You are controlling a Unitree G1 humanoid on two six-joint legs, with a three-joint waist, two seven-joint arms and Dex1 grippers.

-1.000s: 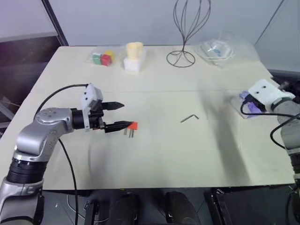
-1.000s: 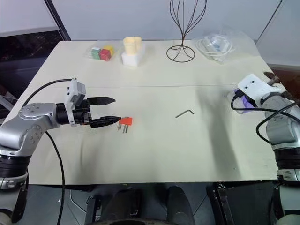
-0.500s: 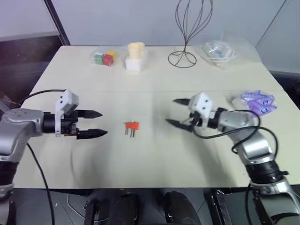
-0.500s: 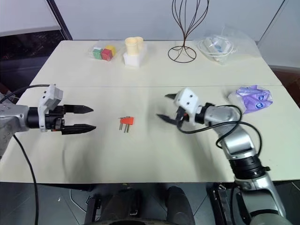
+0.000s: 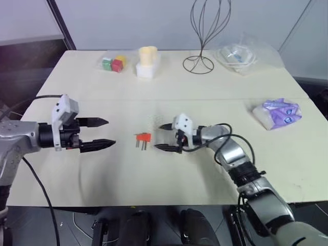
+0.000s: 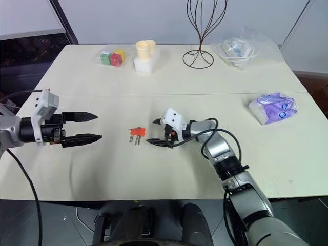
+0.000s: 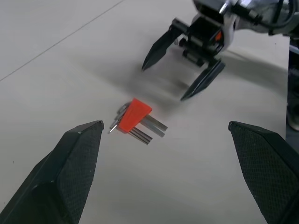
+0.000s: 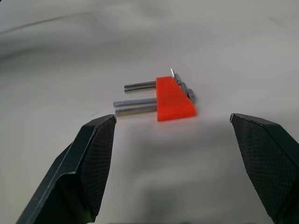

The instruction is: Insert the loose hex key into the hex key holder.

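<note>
The hex key holder [image 5: 144, 137], a small red-orange block with short grey rods, lies flat on the table [image 5: 169, 174] between my two grippers. My left gripper [image 5: 109, 132] hovers to its left, pointing right at it, open and empty. From the other side my right gripper [image 5: 158, 137] points left, open, its fingertips just short of the holder and nothing between them. The left wrist view shows the holder [image 7: 134, 114] with the right gripper [image 7: 163, 83] beyond it. In the right wrist view the holder [image 8: 174, 99] lies close ahead between the fingers. The loose hex key is hidden.
Along the far edge stand coloured cubes [image 5: 114, 63], a pale yellow cup on a white block [image 5: 147, 61], a black wire stand [image 5: 201, 36] and a clear bag of cable [image 5: 241, 51]. A purple packet [image 5: 279, 113] lies at the right.
My right arm swung in from the table's right edge to just right of the holder, now pointing left. My left gripper drew back left off the holder. The holder stayed put.
</note>
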